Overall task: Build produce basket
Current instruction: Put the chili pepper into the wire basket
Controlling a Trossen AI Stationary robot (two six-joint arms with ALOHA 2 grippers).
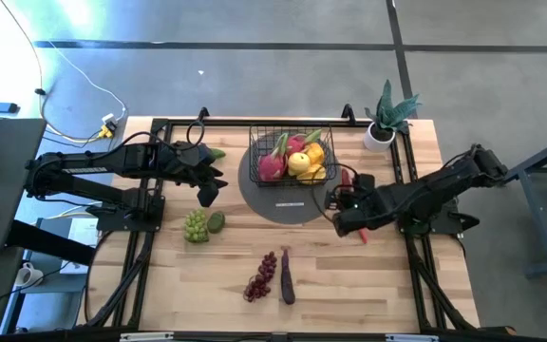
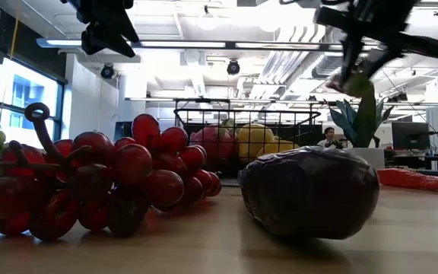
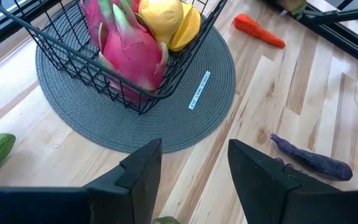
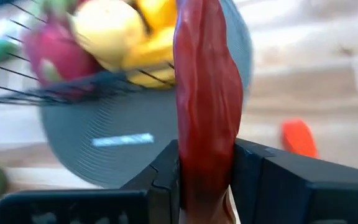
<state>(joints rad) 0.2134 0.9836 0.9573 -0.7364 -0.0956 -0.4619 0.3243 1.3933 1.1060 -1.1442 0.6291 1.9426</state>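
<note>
The right end effector (image 4: 207, 180) is clenched on a red chili (image 4: 207, 93), the pepper standing upright between its two dark fingers. In the high view this end effector (image 1: 349, 214) hangs at about four o'clock from the basket (image 1: 289, 157), just off the rim of the round grey mat (image 1: 275, 204).

The basket, a black wire-mesh box, sits on that mat near the twelve o'clock edge of the wooden surface (image 1: 368, 275). It holds two pink dragon fruits (image 1: 272, 165) and yellow fruits (image 1: 304, 161).

The left end effector (image 1: 207, 190) hovers at nine o'clock from the mat; its fingers (image 3: 143, 171) are spread apart and hold nothing.

Loose on the surface lie green grapes (image 1: 196, 226) at eight o'clock from the basket, red grapes (image 1: 261, 276) and a purple eggplant (image 1: 287, 278) side by side at six o'clock, and an orange-red piece (image 3: 259, 30) just beyond the mat. A potted plant (image 1: 387, 114) stands at the basket's two o'clock.
</note>
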